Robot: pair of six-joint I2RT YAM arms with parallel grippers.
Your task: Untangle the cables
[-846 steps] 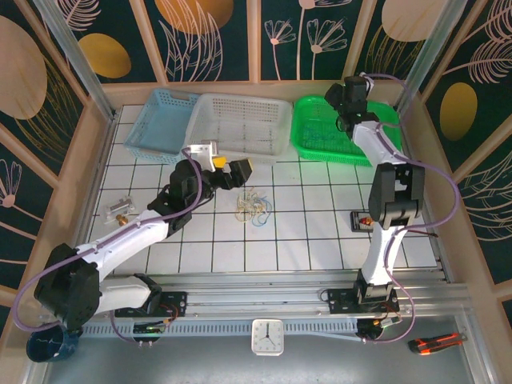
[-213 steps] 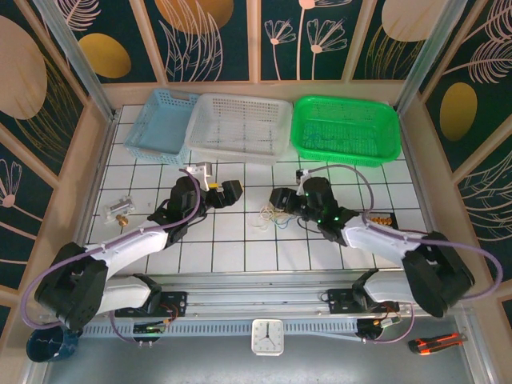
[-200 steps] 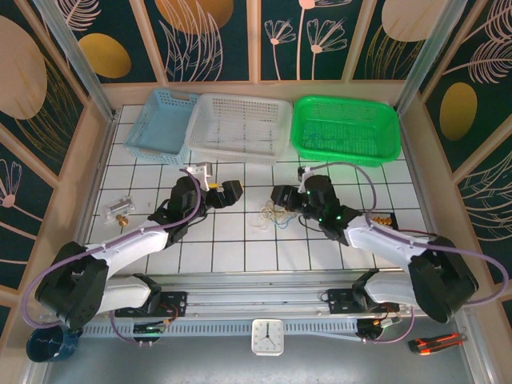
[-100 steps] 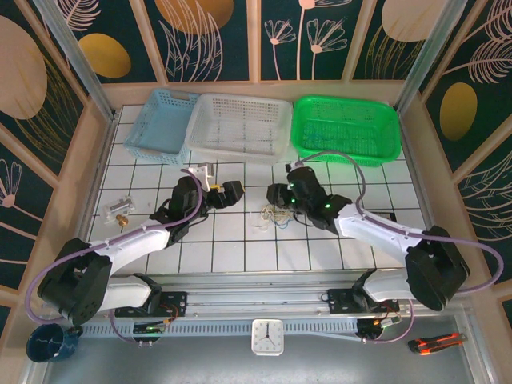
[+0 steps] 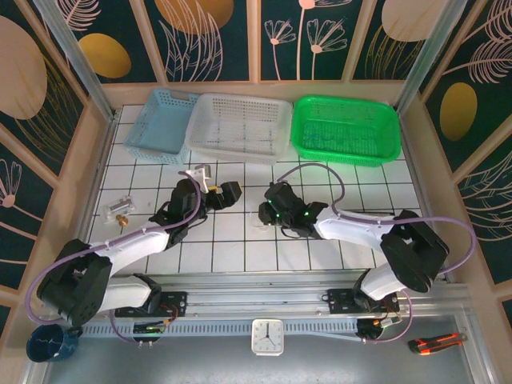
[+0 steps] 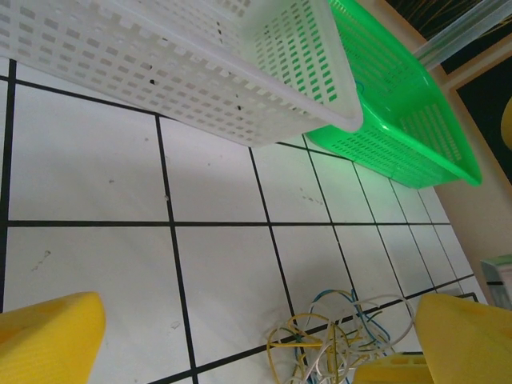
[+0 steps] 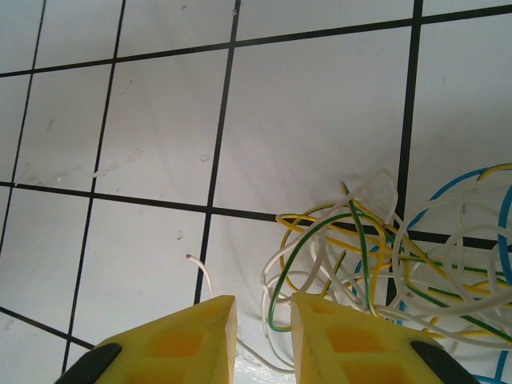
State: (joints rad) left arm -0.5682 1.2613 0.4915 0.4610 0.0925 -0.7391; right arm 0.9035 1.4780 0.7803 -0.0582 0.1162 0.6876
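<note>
Cables (image 7: 360, 264) lay in a loose tangle on the white gridded bench (image 5: 320, 248), near its middle and in front of the white basket (image 6: 200, 72). Blue, green, yellow and whitish strands looped over one another across a black grid line. The right tool (image 7: 264, 302) sat at the edge of the heap. Its yellow fingers (image 7: 184, 340) were drawn close, with only a narrow slot between them. A whitish strand ran down into that slot (whether it was actually pinched I could not tell). From the overhead camera the right arm reached leftward, low across the bench, and its wrist covered most of the tangle. The left tool (image 6: 262, 308) was spread wide and held nothing, with one yellow finger at each lower corner of its own camera's picture. The tangle lay on the bench ahead of it, nearer its right finger. Seen from overhead, that tool was just left of the cables and apart from them, pointing toward the right tool. Along the far edge of the bench three baskets stood side by side: a blue basket (image 5: 164, 120) on the left, the white one in the middle and a green basket (image 6: 400, 120) on the right. A small clear object with a brass-coloured part (image 5: 118, 210) lay well apart from the cables, near the left edge of the bench.
</note>
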